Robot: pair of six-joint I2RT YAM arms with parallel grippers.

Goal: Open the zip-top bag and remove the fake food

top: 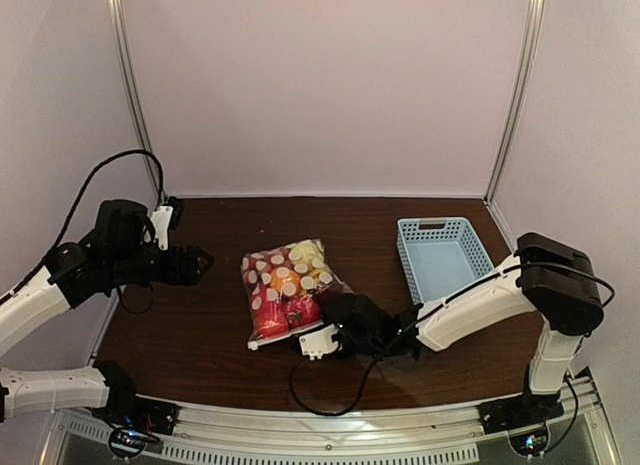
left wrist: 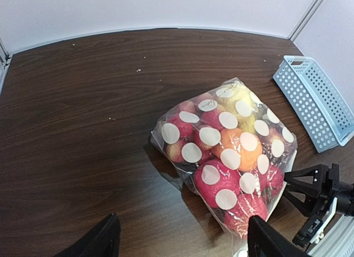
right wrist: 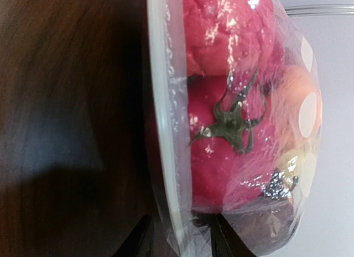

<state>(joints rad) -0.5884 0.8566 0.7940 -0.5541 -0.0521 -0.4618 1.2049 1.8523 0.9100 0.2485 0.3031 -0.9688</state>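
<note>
Dark table [top: 190,335] is occupied by dotted bag [top: 285,285] of plastic fruit [left wrist: 228,179]. Zip strip [right wrist: 166,130] is straddled by right gripper [right wrist: 180,237] w/ jaws apart; left gripper [left wrist: 185,237] is held away, jaws also apart.

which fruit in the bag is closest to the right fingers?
Red tomato with the green stem, against the zip strip; the orange fruit and yellow fruit lie farther back.

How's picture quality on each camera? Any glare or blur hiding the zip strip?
Right wrist: very close, table blurred and dark, zip strip fairly sharp, bright glints on the bag. Left wrist: sharp, evenly lit, the bag's shadow falls toward image left. Top external: dim and soft, the strip only just visible.
</note>
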